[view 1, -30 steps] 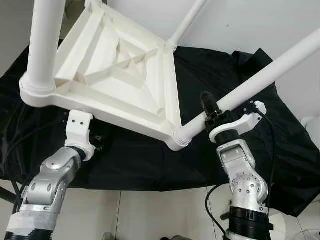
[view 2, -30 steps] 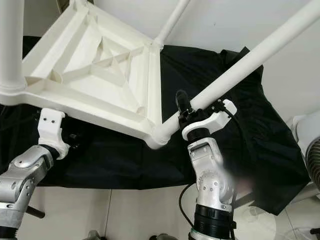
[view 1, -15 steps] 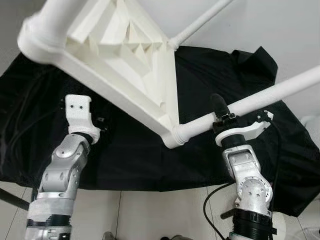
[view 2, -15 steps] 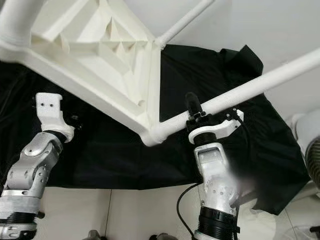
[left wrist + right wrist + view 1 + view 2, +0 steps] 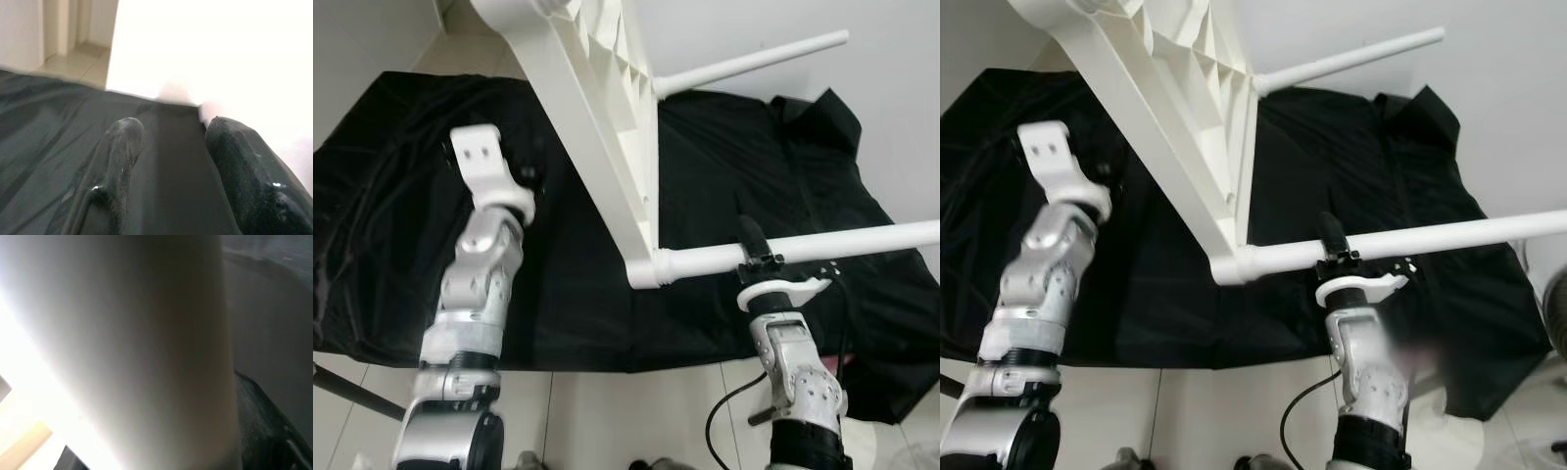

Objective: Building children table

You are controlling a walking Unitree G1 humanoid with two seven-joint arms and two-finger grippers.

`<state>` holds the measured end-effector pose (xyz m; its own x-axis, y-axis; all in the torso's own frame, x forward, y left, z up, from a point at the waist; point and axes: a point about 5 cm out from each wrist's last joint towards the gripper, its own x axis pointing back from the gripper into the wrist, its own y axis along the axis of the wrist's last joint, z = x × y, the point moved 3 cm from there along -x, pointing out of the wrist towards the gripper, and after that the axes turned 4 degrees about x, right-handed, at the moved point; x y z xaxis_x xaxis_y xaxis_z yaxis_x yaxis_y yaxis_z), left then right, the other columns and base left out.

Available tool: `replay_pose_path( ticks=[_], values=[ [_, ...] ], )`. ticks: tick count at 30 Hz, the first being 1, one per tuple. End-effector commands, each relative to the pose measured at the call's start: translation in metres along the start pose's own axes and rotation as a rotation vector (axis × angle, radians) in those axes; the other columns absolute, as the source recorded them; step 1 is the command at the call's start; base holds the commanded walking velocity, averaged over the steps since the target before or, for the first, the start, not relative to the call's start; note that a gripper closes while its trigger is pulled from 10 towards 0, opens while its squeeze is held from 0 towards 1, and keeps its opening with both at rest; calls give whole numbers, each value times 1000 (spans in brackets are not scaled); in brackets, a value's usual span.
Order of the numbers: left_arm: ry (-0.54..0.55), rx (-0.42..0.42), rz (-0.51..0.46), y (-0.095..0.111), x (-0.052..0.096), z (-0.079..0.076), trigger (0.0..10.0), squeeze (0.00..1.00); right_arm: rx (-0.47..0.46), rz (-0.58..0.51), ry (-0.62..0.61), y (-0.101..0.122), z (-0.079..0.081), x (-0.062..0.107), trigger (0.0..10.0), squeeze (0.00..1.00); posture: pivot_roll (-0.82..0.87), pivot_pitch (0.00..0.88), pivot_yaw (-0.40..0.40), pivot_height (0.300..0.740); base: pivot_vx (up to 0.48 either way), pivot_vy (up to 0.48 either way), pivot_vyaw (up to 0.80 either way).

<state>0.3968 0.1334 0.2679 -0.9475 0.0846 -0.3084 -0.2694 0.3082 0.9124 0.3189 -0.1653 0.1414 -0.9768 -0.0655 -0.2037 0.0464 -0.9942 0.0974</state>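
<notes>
With the white table top (image 5: 597, 108) tipped on edge above the black cloth (image 5: 705, 196), I keep my right tool (image 5: 754, 257) clamped around the near leg (image 5: 783, 250), beside its corner socket, to carry the weight. My left tool (image 5: 166, 147) hangs spread, holding nothing, just left of the top.

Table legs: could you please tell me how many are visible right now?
2: one table leg held by the right gripper, one far leg above the black cloth. Others may be out of frame.
</notes>
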Motion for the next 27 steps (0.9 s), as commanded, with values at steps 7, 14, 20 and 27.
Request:
replay_pose_path(
  ticks=[7,14,20,27],
  values=[
    [-158,55,-113,54,-35,-63,10000,0,-255,80,69,-52,-1,-5,10000,0,32,94,-43,740,0,0,0],
    [-235,60,-110,63,-48,-93,10000,0,-255,55,79,-42,-12,5,10000,0,23,104,-38,740,0,0,0],
    [-279,41,-104,64,-53,-110,10000,0,-203,53,68,-35,-17,16,10000,1000,10,110,-36,740,0,0,0],
    [-319,26,-103,65,-57,-127,10000,0,-123,34,31,-13,-17,44,10000,1000,-8,121,-42,740,0,0,0]
  ],
)
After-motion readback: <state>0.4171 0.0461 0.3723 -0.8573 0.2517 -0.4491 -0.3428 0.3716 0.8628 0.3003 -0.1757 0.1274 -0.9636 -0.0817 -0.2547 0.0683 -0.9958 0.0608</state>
